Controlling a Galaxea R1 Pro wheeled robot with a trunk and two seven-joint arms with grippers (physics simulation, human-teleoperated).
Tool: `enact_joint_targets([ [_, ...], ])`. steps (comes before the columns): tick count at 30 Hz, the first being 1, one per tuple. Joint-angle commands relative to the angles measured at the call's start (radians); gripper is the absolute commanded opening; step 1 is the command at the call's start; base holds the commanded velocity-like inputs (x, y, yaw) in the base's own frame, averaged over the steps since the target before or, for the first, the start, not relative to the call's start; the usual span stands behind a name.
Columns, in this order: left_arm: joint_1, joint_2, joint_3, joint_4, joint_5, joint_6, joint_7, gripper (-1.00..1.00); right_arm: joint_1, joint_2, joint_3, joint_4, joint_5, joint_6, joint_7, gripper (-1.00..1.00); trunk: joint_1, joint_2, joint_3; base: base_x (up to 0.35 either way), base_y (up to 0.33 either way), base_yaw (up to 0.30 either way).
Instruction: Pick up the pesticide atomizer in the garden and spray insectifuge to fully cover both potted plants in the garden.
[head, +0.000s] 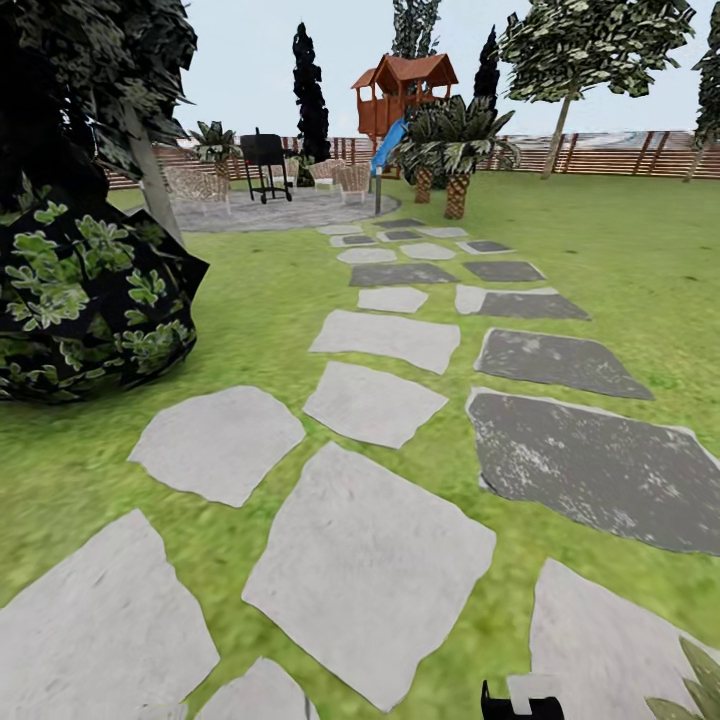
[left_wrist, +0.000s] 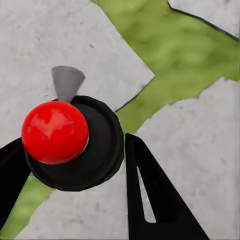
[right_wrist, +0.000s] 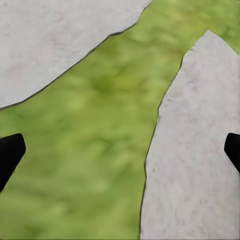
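Observation:
The pesticide atomizer is seen from above in the left wrist view: a red ball top on a round black body, with a grey nozzle sticking out. My left gripper is shut on it, one black finger on each side. It hangs above pale stepping stones and grass. My right gripper is open and empty over a grass strip between two stones. I cannot pick out the potted plants in the garden; some pointed olive leaves at the head view's bottom right corner cannot be identified.
A path of grey stepping stones runs ahead to a paved round with a black grill and chairs. A dark shrub stands close on the left. Palms, a playhouse and a slat fence lie far ahead.

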Motion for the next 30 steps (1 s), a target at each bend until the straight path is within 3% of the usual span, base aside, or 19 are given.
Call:
enact_joint_targets([
  [1, -0.001, -0.001, 0.005, 0.001, 0.001, -0.003, -0.003, -1.0, -0.001, 0.0, -0.008, 0.001, 0.011, -0.002, -0.004, 1.0, 0.0, 0.0, -0.001, 0.338, 0.0, 0.0],
  [30, -0.001, -0.001, 0.004, 0.001, 0.001, -0.001, -0.003, -1.0, 0.0, 0.0, -0.008, 0.001, 0.011, -0.002, -0.004, 1.0, 0.0, 0.0, 0.02, 0.338, 0.0, 0.0],
])
